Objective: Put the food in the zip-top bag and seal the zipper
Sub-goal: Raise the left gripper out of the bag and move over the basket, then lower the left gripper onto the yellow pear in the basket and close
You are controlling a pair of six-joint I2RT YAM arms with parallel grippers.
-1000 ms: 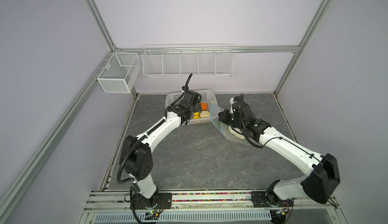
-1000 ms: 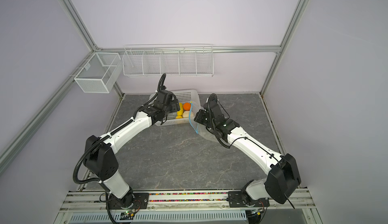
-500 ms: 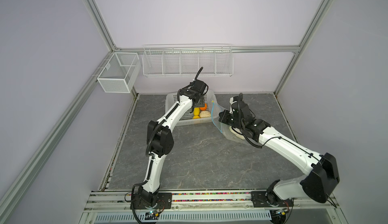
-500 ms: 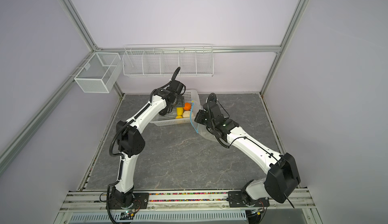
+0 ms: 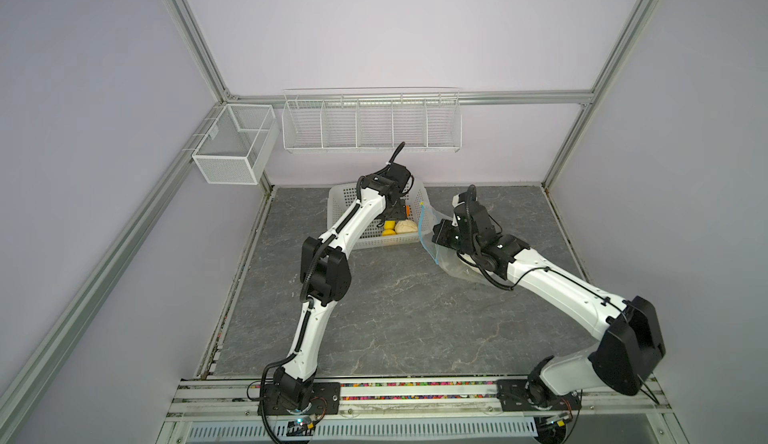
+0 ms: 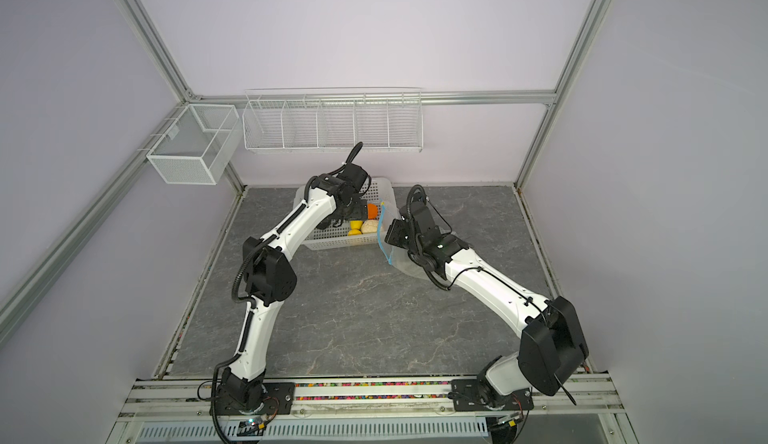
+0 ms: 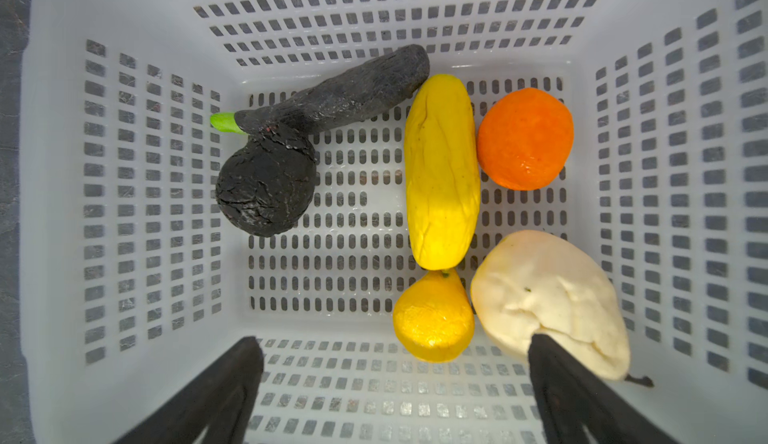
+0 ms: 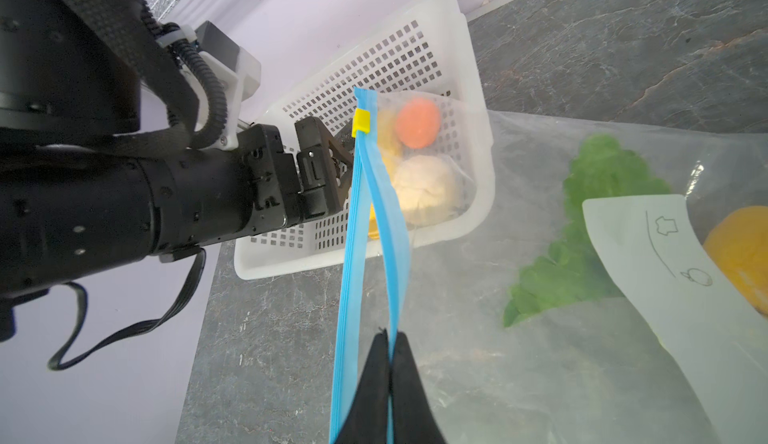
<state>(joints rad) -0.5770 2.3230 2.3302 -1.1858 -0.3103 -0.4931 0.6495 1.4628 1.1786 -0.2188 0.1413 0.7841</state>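
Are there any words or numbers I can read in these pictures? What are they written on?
No words or numbers can be read anywhere.
The white label on the zip-top bag: only a curved line and two tiny outline drawings, no letters.
The basket: no writing on it.

Grey tabletop [image 5: 395, 309] bears a white basket [image 5: 374, 241] beside the zip-top bag [image 5: 452, 268].
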